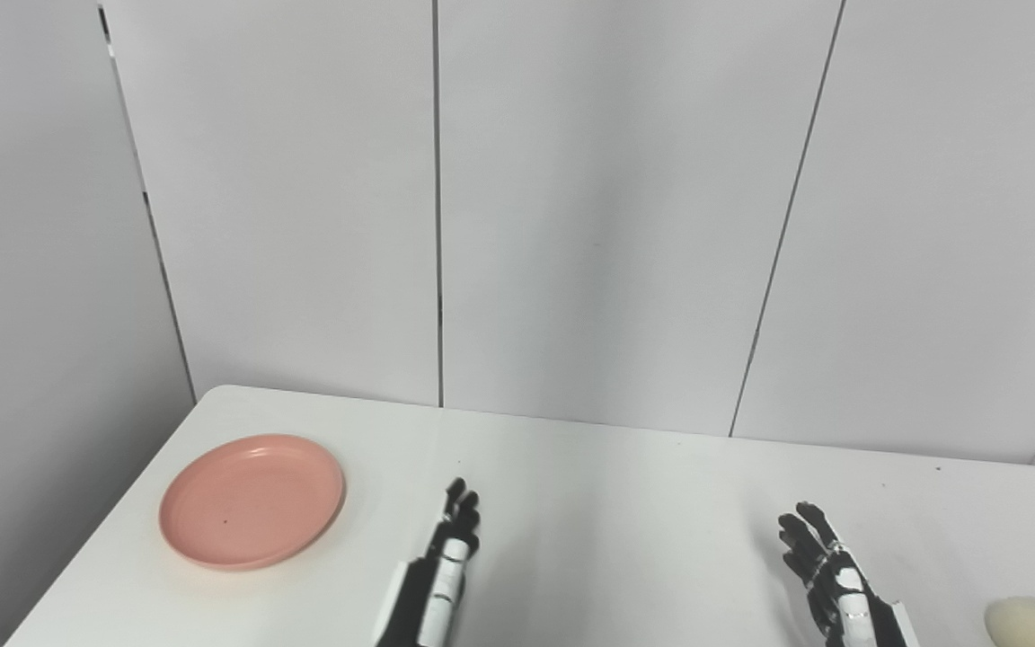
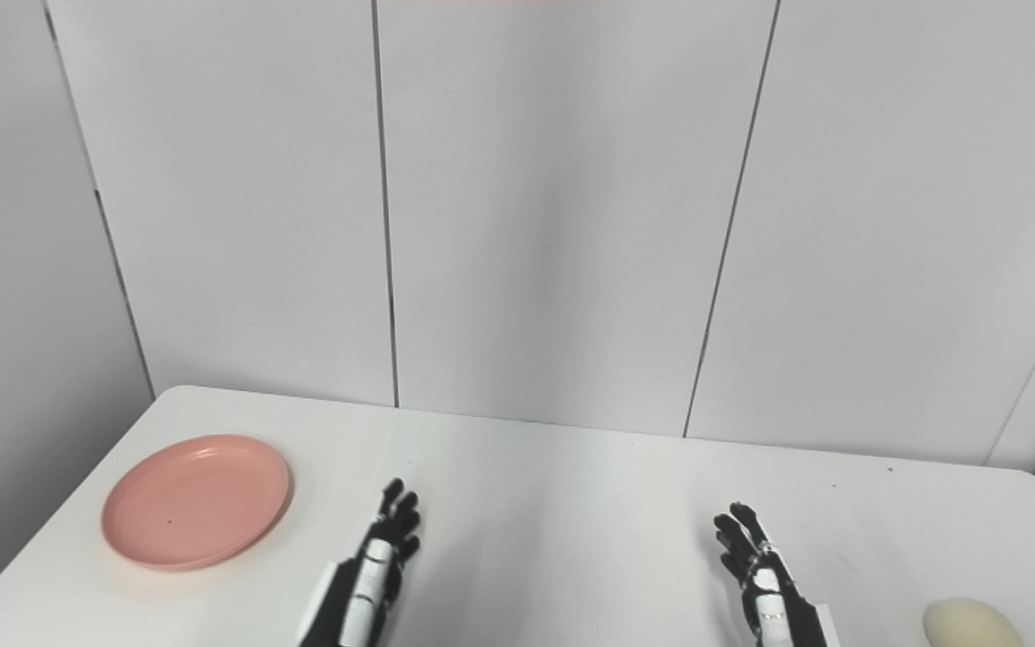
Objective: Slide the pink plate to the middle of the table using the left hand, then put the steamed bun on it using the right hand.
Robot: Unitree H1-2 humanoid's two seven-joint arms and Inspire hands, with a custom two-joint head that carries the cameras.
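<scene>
Your pink plate [image 1: 252, 500] sits far left on the table [image 1: 589, 503], steamed bun [image 1: 1034, 623] near right. Left hand [image 1: 447, 555] and right hand [image 1: 821, 564] hover between them (fingers spread, holding nothing).

Both head cameras sit side by side above the near edge of the glossy white worktop [image 1: 625, 503], facing forward and slightly down toward the grey panelled wall [image 2: 553, 225]. They share nearly the whole scene, the right eye view shifted slightly rightward.

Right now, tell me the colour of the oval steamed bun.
Pale cream steamed bun, clearest in the right eye view.
</scene>
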